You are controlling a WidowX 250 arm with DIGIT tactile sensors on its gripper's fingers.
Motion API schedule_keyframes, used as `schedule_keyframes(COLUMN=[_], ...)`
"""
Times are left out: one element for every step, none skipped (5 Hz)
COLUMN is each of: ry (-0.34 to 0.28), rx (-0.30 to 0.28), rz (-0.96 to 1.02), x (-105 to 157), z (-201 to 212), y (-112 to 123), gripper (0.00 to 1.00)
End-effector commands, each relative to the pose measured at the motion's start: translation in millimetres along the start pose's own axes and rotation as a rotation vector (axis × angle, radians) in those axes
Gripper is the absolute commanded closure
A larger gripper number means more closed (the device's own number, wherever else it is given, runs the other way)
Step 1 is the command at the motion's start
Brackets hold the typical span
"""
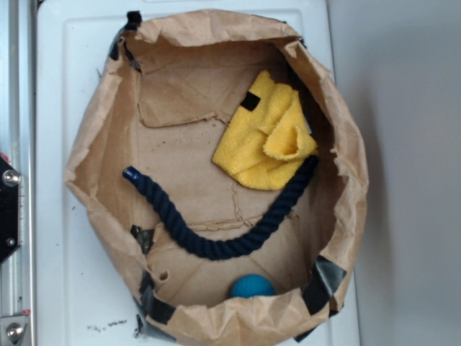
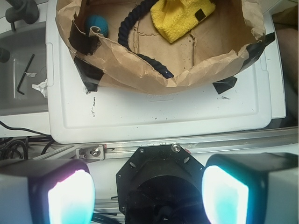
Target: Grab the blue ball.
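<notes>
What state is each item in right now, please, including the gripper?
Blue ball: loose on the bag floor, ungrasped.
Rope: curved, one end under the cloth.
Yellow cloth: crumpled.
Paper bag: open, rim rolled down.
Gripper: fingers open, outside the bag.

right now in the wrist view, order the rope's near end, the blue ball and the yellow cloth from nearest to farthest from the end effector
The end effector sits at the bottom of the frame, pads apart, well short of the paper bag.
1. Rope end: just behind the bag's near rim, roughly centre.
2. Blue ball: deeper, far left.
3. Yellow cloth: deeper, right of centre.
Ball and cloth are close to call.
</notes>
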State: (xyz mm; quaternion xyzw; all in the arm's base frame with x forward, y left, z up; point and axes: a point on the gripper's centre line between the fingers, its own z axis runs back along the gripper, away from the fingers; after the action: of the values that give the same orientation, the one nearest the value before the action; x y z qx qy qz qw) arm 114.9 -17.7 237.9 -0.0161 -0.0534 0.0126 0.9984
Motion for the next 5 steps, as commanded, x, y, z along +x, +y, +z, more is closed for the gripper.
schedule_keyframes(ry=[0.0, 0.005, 0.009, -0.005, -0.029], rx=[0.0, 0.003, 0.022, 0.026, 0.015], rz=[0.0, 0.034, 0.069, 0.092, 0.055], x=[0, 27, 50, 77, 108], z=[0, -10, -23, -29, -36], y=[0, -2, 2, 10, 23], gripper=[0.0, 0.0, 0.0, 0.0, 0.0])
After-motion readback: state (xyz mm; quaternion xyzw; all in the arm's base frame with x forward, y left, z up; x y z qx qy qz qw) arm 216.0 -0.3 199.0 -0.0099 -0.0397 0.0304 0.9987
